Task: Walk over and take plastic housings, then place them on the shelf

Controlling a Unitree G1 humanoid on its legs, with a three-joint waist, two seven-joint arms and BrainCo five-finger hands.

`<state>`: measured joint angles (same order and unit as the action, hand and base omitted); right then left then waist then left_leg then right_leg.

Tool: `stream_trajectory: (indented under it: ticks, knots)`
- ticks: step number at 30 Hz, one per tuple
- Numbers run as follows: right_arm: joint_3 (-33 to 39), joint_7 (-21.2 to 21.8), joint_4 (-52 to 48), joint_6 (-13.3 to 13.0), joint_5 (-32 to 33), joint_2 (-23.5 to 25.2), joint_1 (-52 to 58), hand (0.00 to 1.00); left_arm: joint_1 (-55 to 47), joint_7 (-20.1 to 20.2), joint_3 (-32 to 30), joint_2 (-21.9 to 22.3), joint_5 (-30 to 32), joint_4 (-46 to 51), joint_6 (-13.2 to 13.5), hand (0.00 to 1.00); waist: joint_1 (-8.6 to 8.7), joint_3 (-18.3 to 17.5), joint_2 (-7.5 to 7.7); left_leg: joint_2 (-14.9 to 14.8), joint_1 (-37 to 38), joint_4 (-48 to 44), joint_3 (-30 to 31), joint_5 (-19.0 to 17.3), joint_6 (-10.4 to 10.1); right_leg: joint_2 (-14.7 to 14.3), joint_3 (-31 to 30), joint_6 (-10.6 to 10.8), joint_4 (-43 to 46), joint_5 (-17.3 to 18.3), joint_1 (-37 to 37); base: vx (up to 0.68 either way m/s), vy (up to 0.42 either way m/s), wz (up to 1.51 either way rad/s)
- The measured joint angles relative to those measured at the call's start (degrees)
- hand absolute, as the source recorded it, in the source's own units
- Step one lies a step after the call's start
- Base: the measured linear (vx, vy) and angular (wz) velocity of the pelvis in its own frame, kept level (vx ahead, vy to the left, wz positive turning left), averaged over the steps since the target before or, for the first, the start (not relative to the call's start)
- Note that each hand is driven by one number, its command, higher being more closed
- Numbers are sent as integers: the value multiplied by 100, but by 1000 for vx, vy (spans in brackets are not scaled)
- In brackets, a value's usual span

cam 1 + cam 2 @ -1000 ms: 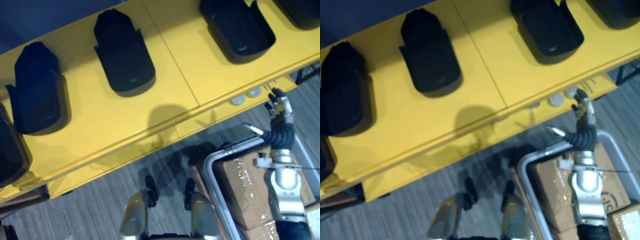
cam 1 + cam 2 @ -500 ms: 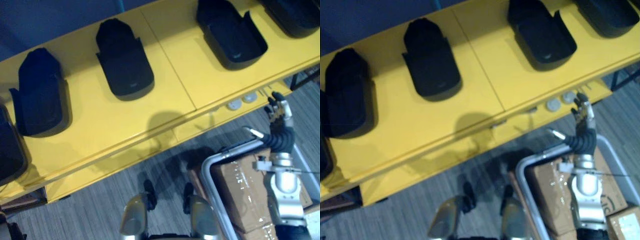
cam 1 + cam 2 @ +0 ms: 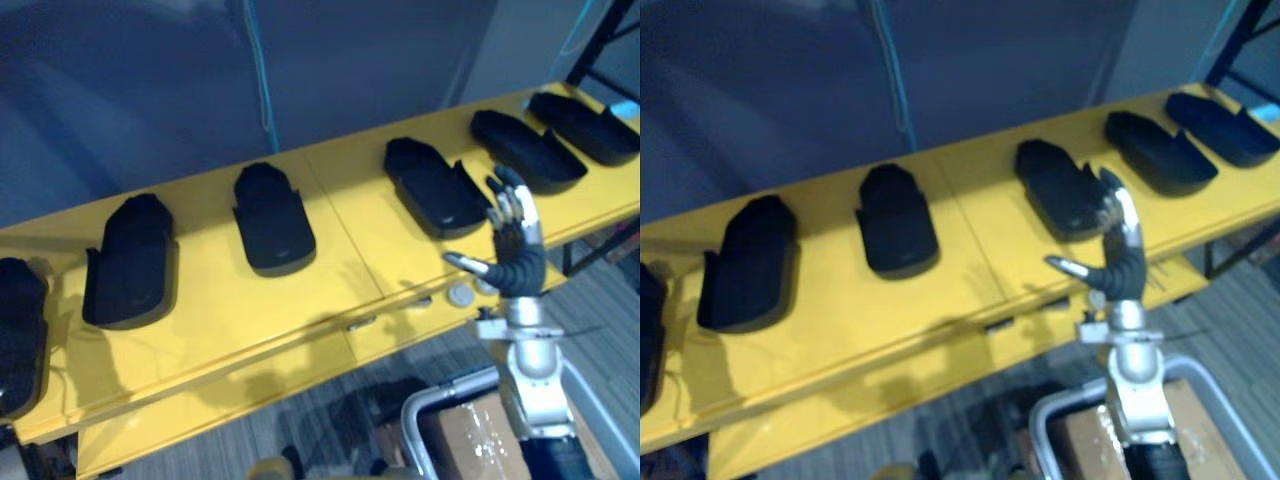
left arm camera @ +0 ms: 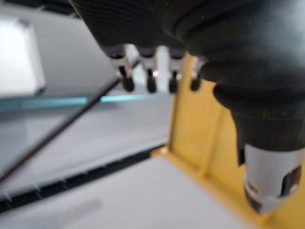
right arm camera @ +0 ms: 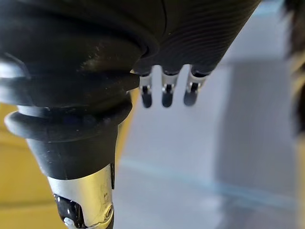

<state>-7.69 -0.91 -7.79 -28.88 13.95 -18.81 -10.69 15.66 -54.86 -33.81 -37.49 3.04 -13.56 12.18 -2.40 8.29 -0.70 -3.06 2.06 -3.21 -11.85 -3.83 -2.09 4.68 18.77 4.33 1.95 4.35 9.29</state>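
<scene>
Six black plastic housings sit in a row along the yellow bench [image 3: 340, 260], none of them in either hand. From the left: one at the far left end [image 3: 18, 330], a second [image 3: 130, 262], a third [image 3: 272, 218] near the middle, a fourth [image 3: 432, 187] right of the seam in the bench top, then a fifth [image 3: 527, 150] and a sixth [image 3: 582, 127] close together at the far right end. All lie flat on the top, each apart from its neighbours.

The right hand [image 3: 515, 240] is up at the near edge of the bench, fingers [image 3: 508, 205] straight and slightly fanned, thumb out to the left, holding nothing. From the head views it sits just right of the fourth housing, and whether it touches that housing I cannot tell. Its own wrist view confirms it: fingertips [image 5: 164, 98] hang loose and straight with nothing between them.

The left hand [image 4: 150, 71] shows in its wrist view, fingers relaxed and empty, with a yellow frame [image 4: 190, 138] just past them.

On the bench's lower shelf, below the right hand, are two small round discs [image 3: 460, 295]. Down on the near right stands a grey-rimmed cart [image 3: 425, 410] with a cardboard box [image 3: 470, 450] inside.
</scene>
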Motion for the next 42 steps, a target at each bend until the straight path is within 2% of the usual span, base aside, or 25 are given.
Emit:
stream_trajectory:
  ticks: [1, 3, 5, 8, 10, 11, 13, 15, 18, 21, 22, 26, 29, 31, 33, 34, 35, 36, 37, 38, 40, 42]
  knots:
    - [-220, 25, 40, 0, 0, 133, -185, 0, -169, 22, 0, 448, 34, 486, 30, 0, -77, -11, -1, 29, 6, 93, 148, 87, 1, -2, 174, 0, -26, 0, 47, 17, -47, 77]
    - [-442, 99, 218, 1, 0, 324, -393, 0, -473, 127, -2, 969, 176, 1016, 18, 0, -201, -18, -3, 56, 12, 126, 358, 136, 4, -10, 365, 0, -51, 0, 160, 10, -30, 65]
    - [-887, 193, 661, 5, -1, 666, -759, 0, -1315, 379, -54, 1795, 234, 1970, 111, 0, -516, -36, -5, 82, 84, 126, 677, 151, 5, -36, 715, -1, -52, 1, 388, 7, -38, 70]
    - [-1344, 312, 961, 8, 4, 967, -1029, 0, -2091, 637, -226, 2594, 222, 2562, 435, 0, -817, -122, 13, 131, 80, 121, 1014, 159, -8, -55, 1026, -2, -47, 2, 548, -8, -23, 61]
    - [-1579, 333, 1177, 20, -23, 1181, -1182, 0, -2462, 757, -222, 2974, 209, 2840, 546, 0, -967, -140, 36, 176, 79, 100, 1195, 166, -19, -54, 1187, -4, -50, 3, 652, -37, -14, 65]
    - [-1821, 287, 1407, 54, -98, 1399, -1352, 0, -2792, 989, -210, 3307, 157, 3051, 659, 0, -1054, -157, 62, 222, 69, 97, 1365, 187, -32, -53, 1362, -5, -41, 4, 717, -57, -11, 64]
    - [-2084, 148, 1523, 100, -271, 1549, -1480, 0, -3058, 1359, -154, 3604, -57, 3216, 770, 0, -1112, -173, 89, 276, 31, 132, 1530, 230, -38, -40, 1484, -14, -30, 9, 754, -79, -1, 57]
    - [-2228, 40, 1522, 183, -381, 1685, -1493, 0, -3254, 1687, -85, 3828, -295, 3336, 883, 0, -1111, -219, 151, 335, -28, 243, 1574, 284, -32, 21, 1554, -124, 18, 81, 684, -80, 24, 28]
    - [-2398, -140, 1582, 287, -539, 1666, -1450, 0, -3533, 2115, 255, 4028, -843, 3524, 898, 0, -1095, -219, 151, 339, -36, 206, 1252, 277, 45, 118, 1331, -193, 80, 137, 571, -68, 55, -36]
    - [-2418, -144, 1583, 274, -510, 1610, -1316, 0, -3544, 2235, 711, 4040, -1226, 3604, 884, 0, -984, -220, 159, 304, -291, -290, 965, 39, 68, 160, 1064, -189, 76, 185, 455, -85, 63, -54]
    - [-2433, -111, 1582, 265, -510, 1611, -1218, 0, -3500, 2298, 867, 4040, -1223, 3617, 861, 0, -874, -223, 192, 318, -305, -346, 923, 26, 67, 188, 1067, -147, 68, 231, 455, -60, 34, -35]
    - [-2574, -107, 1570, 266, -635, 1560, -917, 0, -3325, 2606, 1355, 4035, -1218, 3702, 669, 0, -637, -226, 201, 330, -306, -315, 871, 64, 83, 221, 1062, -109, 78, 266, 410, -47, 9, -8]
    - [-2485, -163, 1405, 265, -800, 1417, -564, 0, -3255, 2772, 1676, 4011, -1126, 3890, 665, 0, -608, -219, 212, 326, -324, -278, 800, 134, 99, 264, 950, -105, 185, 263, 260, -3, 28, -10]
    - [-2167, -172, 1117, 259, -801, 1233, -118, 0, -3103, 2821, 1727, 3993, -931, 3994, 669, 0, -549, -204, 195, 410, -326, -211, 810, 168, 144, 366, 958, -91, 308, 262, 207, 21, 78, 5]
    - [-1805, -195, 860, 240, -809, 1134, 202, 0, -3046, 2831, 1728, 3852, -901, 4119, 677, 0, -417, -196, 188, 503, -289, -102, 823, 159, 234, 521, 950, -25, 610, 303, 104, 18, 119, 9]
    - [-1513, -221, 694, 214, -811, 1064, 364, 0, -2964, 2846, 1732, 3702, -895, 4116, 666, 0, -316, -140, 92, 493, -227, -33, 839, 177, 271, 643, 896, -37, 1207, 309, -145, -12, 157, 0]
    - [-1243, -246, 512, 214, -813, 1007, 461, 0, -2888, 2864, 1710, 3472, -894, 4117, 640, 0, -290, -80, 52, 485, -132, 110, 825, 218, 335, 785, 620, -222, 2035, 347, -538, -20, 158, -7]
    - [-1126, -250, 439, 213, -797, 1004, 475, 0, -2856, 2866, 1702, 3342, -897, 4112, 630, 0, -271, -46, 61, 483, -88, 156, 821, 238, 370, 801, 426, -333, 2378, 344, -731, -8, 121, -4]
    - [-937, -242, 353, 167, -791, 1011, 480, 0, -2775, 2856, 1722, 3143, -897, 4086, 604, 0, -171, 0, 78, 456, -68, 173, 897, 259, 420, 708, -42, -406, 2666, 437, -1006, 40, 54, 27]
    - [-810, -206, 299, 118, -785, 1039, 492, 0, -2616, 2823, 1753, 3081, -894, 3980, 598, 0, -74, 14, 114, 388, -117, 172, 1047, 267, 427, 451, -402, -356, 2483, 576, -1052, 46, 31, 39]
    - [-775, -13, 152, 103, -744, 1100, 502, 0, -2441, 2683, 1843, 3084, -893, 3770, 525, 0, -40, 25, 132, 297, -233, 176, 1193, 283, 398, 179, -670, -341, 1990, 584, -1157, 41, -18, 43]
    - [-852, 178, 118, 26, -738, 1156, 501, 0, -2454, 2575, 1917, 3152, -883, 3649, 400, 0, -30, 47, 169, 319, -342, 200, 1298, 324, 335, 110, -708, -341, 1525, 547, -1239, 76, -66, 38]
